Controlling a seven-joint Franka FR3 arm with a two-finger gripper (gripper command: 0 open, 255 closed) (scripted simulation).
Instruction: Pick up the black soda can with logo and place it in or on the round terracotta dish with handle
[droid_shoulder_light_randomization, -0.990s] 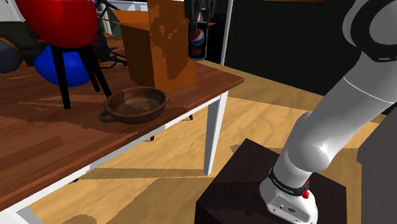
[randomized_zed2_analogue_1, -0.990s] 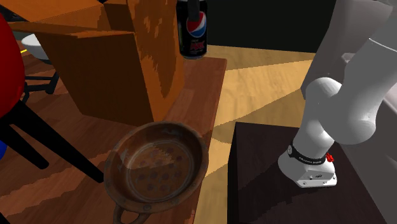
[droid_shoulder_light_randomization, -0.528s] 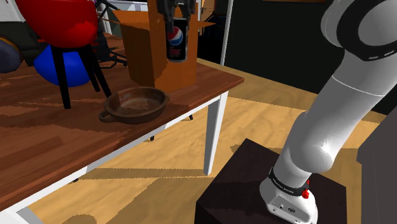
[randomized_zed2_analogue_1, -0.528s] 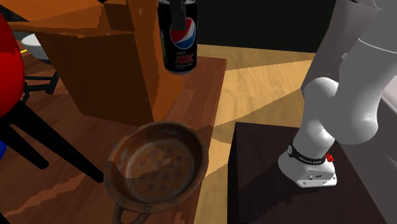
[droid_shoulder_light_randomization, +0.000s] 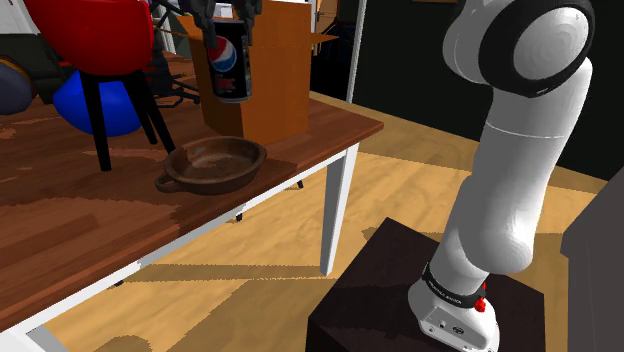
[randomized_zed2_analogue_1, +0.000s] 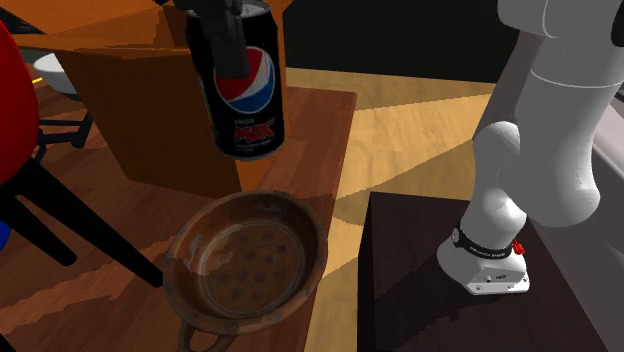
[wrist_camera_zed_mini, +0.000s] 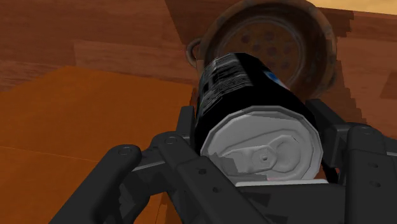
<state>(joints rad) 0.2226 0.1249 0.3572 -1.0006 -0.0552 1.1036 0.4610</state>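
Shoulder view first: my hand (droid_shoulder_light_randomization: 228, 22) is clamped on the black soda can (droid_shoulder_light_randomization: 229, 70) and holds it roughly upright in the air, in front of the brown cardboard box (droid_shoulder_light_randomization: 285, 90). The can hangs above the wooden counter (droid_shoulder_light_randomization: 60, 215), probably over the far side of the round brown dish (droid_shoulder_light_randomization: 213, 163), though depth is hard to judge here.

Second exterior view: the can, logo towards the camera, floats clear above the dish without touching it. The dish sits near the counter's edge, beside the dark stand (randomized_zed2_analogue_1: 420, 300).

Wrist view: I look down on the can's silver top, with black fingers (wrist_camera_zed_mini: 183, 127) pressed on either side and the dish below, beyond it.
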